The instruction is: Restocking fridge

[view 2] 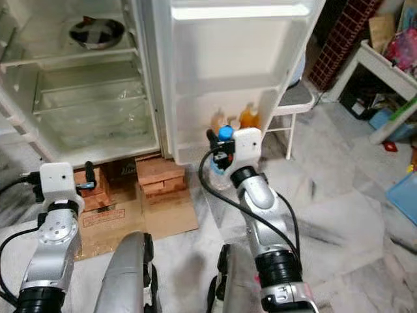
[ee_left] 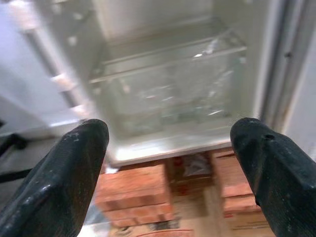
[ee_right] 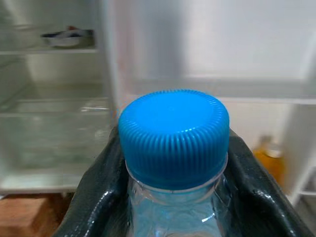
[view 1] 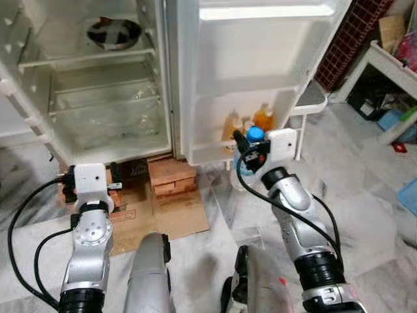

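The open fridge stands ahead, its door swung toward me. My right gripper is shut on a clear water bottle with a blue cap, held upright just in front of the door's lowest shelf. Orange drink bottles stand in that shelf. A dark bowl rests on an upper fridge shelf, above the clear crisper drawer. My left gripper is open and empty, low before the fridge's base, its fingers spread wide.
Red bricks and flattened cardboard lie under the fridge front. A white stool stands behind the door. A white table with clutter is at the right. Marble floor spreads to the right.
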### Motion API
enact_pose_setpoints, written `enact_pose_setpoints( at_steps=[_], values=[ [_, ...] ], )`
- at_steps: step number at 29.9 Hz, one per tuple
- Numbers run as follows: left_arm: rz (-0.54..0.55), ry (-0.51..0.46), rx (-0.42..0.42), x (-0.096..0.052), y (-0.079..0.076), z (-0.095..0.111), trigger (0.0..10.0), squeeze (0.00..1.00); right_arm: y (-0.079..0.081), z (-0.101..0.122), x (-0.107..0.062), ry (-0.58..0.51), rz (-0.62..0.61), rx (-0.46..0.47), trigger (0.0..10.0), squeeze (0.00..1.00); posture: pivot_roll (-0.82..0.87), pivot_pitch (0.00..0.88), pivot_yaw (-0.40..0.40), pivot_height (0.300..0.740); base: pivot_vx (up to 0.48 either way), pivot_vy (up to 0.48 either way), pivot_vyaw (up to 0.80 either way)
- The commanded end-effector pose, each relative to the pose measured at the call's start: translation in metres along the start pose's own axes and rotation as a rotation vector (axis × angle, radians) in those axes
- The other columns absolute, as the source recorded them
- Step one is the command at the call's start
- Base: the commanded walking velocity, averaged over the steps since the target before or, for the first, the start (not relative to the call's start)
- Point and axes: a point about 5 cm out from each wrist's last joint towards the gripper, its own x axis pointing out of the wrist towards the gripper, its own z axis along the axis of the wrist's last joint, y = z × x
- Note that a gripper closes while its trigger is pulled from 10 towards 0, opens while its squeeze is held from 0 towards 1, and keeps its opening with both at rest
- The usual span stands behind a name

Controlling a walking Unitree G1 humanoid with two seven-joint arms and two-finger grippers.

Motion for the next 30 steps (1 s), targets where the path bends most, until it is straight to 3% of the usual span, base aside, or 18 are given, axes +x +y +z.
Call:
enact_pose_setpoints(
  at_steps=[1, 8, 10, 16, 30],
  values=[
    [-0.007, -0.012, -0.001, -0.0008, -0.0011, 0.0016, 10.0, 0.00, 0.0008, 0.0081, 0.0015, -0.038, 0.008, -0.003, 10.0, 0.00, 0.06, 0.153, -0.079, 0.641, 0.247, 0.000, 0.00],
    [-0.006, -0.014, 0.000, -0.0002, -0.0011, 0.0020, 10.0, 0.00, 0.0056, 0.0090, 0.0013, -0.039, 0.051, -0.011, 10.0, 0.00, 0.06, 0.152, -0.079, 0.641, 0.322, 0.000, 0.00],
    [-0.006, -0.014, -0.001, 0.0000, -0.0010, 0.0020, 10.0, 0.00, 0.0071, 0.0088, 0.0014, -0.035, 0.066, -0.045, 10.0, 0.00, 0.06, 0.152, -0.079, 0.641, 0.349, 0.000, 0.80],
    [-0.005, -0.013, -0.003, 0.0005, -0.0012, 0.0019, 10.0, 0.00, 0.0085, 0.0091, 0.0016, -0.046, 0.067, -0.019, 10.0, 0.00, 0.06, 0.150, -0.079, 0.641, 0.349, 0.000, 0.63],
    [-0.011, -0.018, -0.010, 0.0014, -0.0027, 0.0024, 10.0, 0.00, 0.0070, 0.0107, 0.0030, -0.052, 0.065, -0.007, 10.0, 0.00, 0.06, 0.144, -0.084, 0.641, 0.362, 0.000, 0.00]
  ],
)
